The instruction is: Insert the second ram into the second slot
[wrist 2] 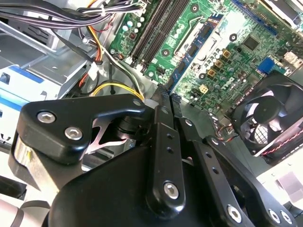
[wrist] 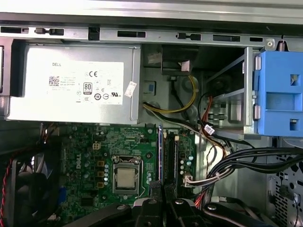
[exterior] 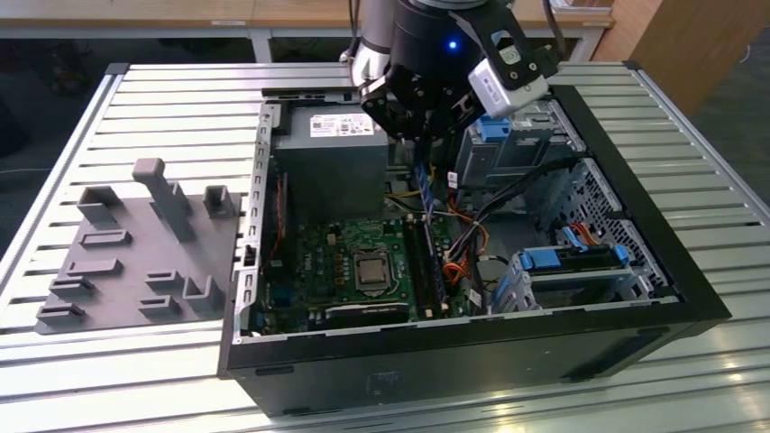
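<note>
Second ram (exterior: 421, 177) hangs from the gripper (exterior: 419, 149) over the open computer case (exterior: 481, 361), in the upper middle of the exterior view, above the far end of the memory slots (exterior: 424, 257). The claw is clamped on it, with a finger pressed to each face.

The space around it is crowded. A silver power supply (exterior: 327, 149) sits just to the exterior view's left of the gripper. A bundle of black cables (exterior: 529, 176) runs past on the exterior view's right, and orange wires (exterior: 455, 266) lie close beside the slots. Bright blue drive-bay clips (exterior: 578, 257) sit further right. On the green motherboard (exterior: 319, 262) the processor socket (exterior: 364, 271) lies next to the slots, and a black fan (wrist 2: 270, 118) shows in the second wrist view.

The case lies on a table of pale metal slats (exterior: 157, 99), which also carries a grey moulded fixture (exterior: 132, 253) at the exterior view's left. Wooden panels (exterior: 686, 36) stand behind.

In the first wrist view the ram appears edge-on as a thin blue strip reaching out from between the fingertips (wrist: 154, 189), running alongside the dark slots.
</note>
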You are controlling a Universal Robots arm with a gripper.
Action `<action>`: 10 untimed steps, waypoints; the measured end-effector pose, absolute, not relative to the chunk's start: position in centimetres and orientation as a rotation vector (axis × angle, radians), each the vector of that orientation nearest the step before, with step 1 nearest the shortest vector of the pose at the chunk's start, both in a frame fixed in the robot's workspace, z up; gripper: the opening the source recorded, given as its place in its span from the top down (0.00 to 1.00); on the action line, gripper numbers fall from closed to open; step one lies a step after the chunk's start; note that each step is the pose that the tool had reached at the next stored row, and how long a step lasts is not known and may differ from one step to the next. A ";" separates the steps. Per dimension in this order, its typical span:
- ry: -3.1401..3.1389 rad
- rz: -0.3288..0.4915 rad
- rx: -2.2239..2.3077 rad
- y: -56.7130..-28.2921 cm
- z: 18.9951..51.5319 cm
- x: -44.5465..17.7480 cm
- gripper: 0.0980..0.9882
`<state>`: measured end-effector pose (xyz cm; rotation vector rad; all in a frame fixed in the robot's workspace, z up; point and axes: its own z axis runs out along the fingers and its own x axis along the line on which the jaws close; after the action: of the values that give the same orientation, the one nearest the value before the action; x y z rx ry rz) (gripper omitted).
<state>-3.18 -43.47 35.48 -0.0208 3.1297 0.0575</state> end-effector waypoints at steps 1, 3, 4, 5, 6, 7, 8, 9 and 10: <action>3.130 0.057 -0.021 -43.5 35.4 -3.2 0.96; 3.130 0.057 -0.021 -43.5 35.2 -3.2 0.96; 3.130 0.058 -0.021 -43.5 35.1 -3.2 0.96; 3.130 0.057 -0.021 -43.5 35.0 -3.2 0.96; 3.130 0.057 -0.021 -43.5 34.9 -3.2 0.96; 3.130 0.057 -0.021 -43.5 34.8 -3.2 0.96; 3.130 0.057 -0.021 -43.5 34.7 -3.2 0.96; 3.130 0.057 -0.021 -43.5 34.5 -3.2 0.96; 3.130 0.057 -0.021 -43.5 34.4 -3.2 0.96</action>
<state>-3.18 -43.47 34.40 -0.0209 3.1296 0.0574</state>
